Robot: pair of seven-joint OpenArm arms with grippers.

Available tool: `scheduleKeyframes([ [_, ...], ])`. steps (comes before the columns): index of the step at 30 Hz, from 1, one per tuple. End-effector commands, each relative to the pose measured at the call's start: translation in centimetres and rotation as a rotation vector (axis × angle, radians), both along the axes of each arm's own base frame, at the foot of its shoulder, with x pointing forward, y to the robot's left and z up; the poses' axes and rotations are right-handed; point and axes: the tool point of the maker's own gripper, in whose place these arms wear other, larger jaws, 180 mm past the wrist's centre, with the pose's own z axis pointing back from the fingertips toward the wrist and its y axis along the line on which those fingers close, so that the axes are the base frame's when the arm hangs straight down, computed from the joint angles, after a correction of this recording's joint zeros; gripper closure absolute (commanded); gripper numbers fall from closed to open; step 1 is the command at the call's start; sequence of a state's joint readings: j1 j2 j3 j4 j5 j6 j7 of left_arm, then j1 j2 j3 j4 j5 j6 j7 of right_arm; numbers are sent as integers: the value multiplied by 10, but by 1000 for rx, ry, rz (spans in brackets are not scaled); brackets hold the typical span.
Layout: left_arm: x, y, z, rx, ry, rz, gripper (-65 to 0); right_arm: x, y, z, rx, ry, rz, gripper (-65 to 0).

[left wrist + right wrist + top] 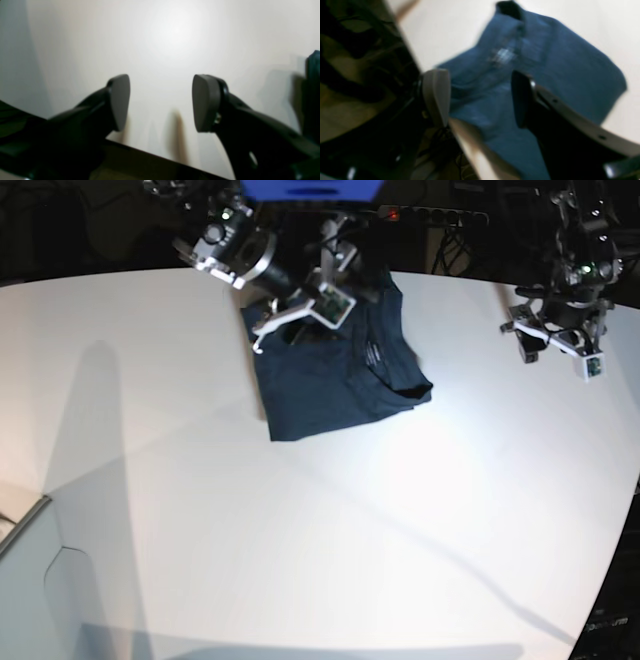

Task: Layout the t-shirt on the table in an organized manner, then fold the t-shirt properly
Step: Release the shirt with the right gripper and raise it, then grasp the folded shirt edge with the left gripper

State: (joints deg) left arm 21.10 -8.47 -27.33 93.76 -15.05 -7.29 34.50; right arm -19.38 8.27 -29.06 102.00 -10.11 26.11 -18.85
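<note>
Right gripper (pixel 480 97) hovered jaws released over the t-shirt (pixel 335 370) at twelve o'clock; left gripper (pixel 161 102) stood released at two o'clock above the bare white table (pixel 300 530).

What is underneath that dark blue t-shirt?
The t-shirt lies on the white table, bare all around it. Whether anything is beneath the cloth cannot be seen; it is covered.
</note>
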Motion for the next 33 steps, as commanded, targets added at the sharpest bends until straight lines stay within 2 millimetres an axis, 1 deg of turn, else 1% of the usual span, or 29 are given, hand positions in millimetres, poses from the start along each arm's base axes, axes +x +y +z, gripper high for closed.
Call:
scheduleKeyframes([
  [1, 6, 2, 10, 14, -40, -5, -385, 12, -1, 9, 34, -28, -24, -388],
  [3, 7, -5, 10, -26, -51, -4, -385, 26, -14, 6, 23, -29, -81, -388],
  [5, 11, -23, 10, -137, -83, 4, -385, 37, -28, 4, 16, -31, -139, -388],
  [8, 18, -43, 14, -282, -129, 12, -385, 49, -47, 4, 4, -38, -203, -388],
  [11, 22, -71, 16, -430, -143, -1, -385, 56, -62, 3, -10, -44, -243, -390],
  [15, 13, -103, 16, -588, -63, -40, -385, 62, -80, 3, -31, -52, -287, -392],
  [16, 11, -107, 15, -613, -45, -46, -385, 64, -84, 3, -33, -54, -298, -393],
  [19, 5, -128, 11, -691, -6, -49, -386, 66, -90, 3, -39, -56, -317, -393],
  [23, 5, -148, 9, -750, 2, -43, -386, 68, -96, 2, -45, -56, -331, -393],
  [25, 9, -164, 11, -768, 7, -80, -386, 68, -97, 2, -48, -57, -330, -393],
  [28, 9, -185, 10, -785, 28, -132, -386, 67, -97, 1, -49, -54, -330, -393],
  [30, 4, -189, -1, -783, 63, -128, -386, 67, -97, 0, -50, -53, -330, -393],
  [33, 10, -186, -14, -757, 90, -117, -386, 67, -97, 0, -52, -52, -330, -393],
])
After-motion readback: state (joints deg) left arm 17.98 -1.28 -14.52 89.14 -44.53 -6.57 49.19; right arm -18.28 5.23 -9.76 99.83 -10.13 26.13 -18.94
